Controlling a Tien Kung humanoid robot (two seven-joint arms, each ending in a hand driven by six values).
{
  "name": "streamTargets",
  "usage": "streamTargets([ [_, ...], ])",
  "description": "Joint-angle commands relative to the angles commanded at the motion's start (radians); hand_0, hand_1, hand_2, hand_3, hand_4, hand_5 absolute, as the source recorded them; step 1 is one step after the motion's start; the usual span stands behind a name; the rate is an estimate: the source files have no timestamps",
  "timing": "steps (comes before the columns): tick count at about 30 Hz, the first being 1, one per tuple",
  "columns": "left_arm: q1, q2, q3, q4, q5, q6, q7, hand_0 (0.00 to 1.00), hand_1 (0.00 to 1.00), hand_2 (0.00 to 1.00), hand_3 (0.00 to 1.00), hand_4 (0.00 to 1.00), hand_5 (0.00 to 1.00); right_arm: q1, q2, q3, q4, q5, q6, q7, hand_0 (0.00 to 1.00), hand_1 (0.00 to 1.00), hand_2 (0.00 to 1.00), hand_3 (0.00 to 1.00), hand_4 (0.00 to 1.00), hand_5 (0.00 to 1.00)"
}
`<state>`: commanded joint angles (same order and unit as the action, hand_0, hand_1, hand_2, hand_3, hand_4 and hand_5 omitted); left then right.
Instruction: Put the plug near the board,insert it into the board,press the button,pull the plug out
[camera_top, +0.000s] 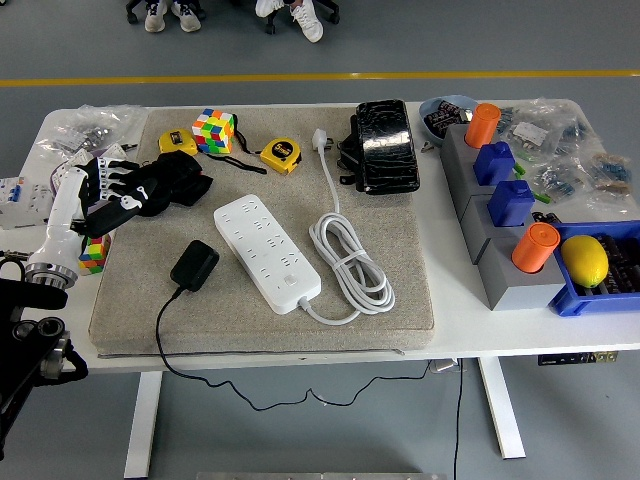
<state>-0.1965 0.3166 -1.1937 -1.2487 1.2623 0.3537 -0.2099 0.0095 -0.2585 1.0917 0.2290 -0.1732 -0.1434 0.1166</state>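
While it's hovering at the mat's left edge, left hand w/ fingers spread, empty, well apart from plug & board.

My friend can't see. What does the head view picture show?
A white power strip lies on a grey mat, with a black plug beside it, not plugged in. The robot's left hand hovers open at the mat's left edge.

The left arm is cut off by the picture's left edge. A Rubik's cube left of the grey mat is partly covered by the left hand. The plug's black cable hangs over the table's near edge below the mat.
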Motion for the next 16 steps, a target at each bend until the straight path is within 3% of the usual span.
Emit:
streamTargets([
  [16, 0.004, 0.000, 0.000, -0.002, 0.001, -0.002, 0.002, 0.328, 0.457, 0.497, 0.550, 0.835, 0.323, -0.004, -0.003, -0.010, 0.000, 0.007, 0.003, -0.004, 0.549, 0.579, 0.528, 0.504, 0.820, 0.365],
])
